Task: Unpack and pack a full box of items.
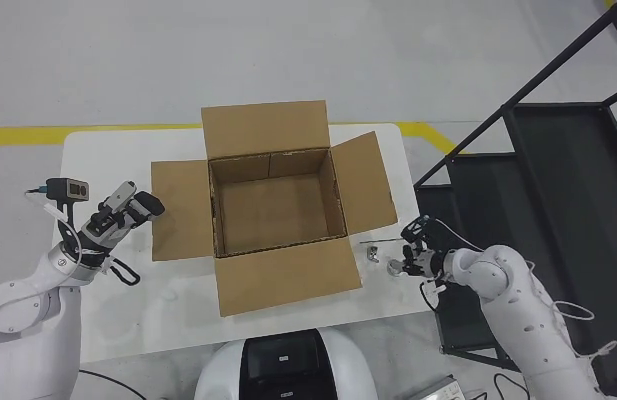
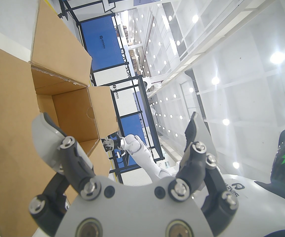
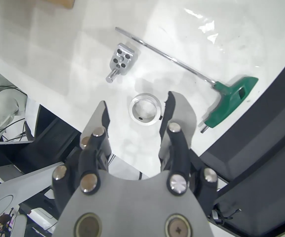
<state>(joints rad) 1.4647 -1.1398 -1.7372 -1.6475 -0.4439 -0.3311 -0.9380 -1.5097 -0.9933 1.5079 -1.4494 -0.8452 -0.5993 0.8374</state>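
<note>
An open cardboard box (image 1: 278,212) stands mid-table with all flaps spread and nothing visible inside. To its right, on the white table (image 1: 118,300), lie a metal ring (image 3: 145,108), a small drilled metal block with a pin (image 3: 121,61) and a green-handled T hex key (image 3: 231,94). My right gripper (image 3: 138,106) hangs open just above the ring, a finger on each side, touching nothing; in the top view it is at the table's right edge (image 1: 410,262). My left gripper (image 2: 119,127) is open and empty, raised left of the box (image 2: 66,94), also seen from above (image 1: 123,208).
A dark metal stair frame (image 1: 548,170) stands close against the table's right edge, beside my right arm. A yellow floor line (image 1: 88,131) runs behind the table. Bare table surface lies left and in front of the box.
</note>
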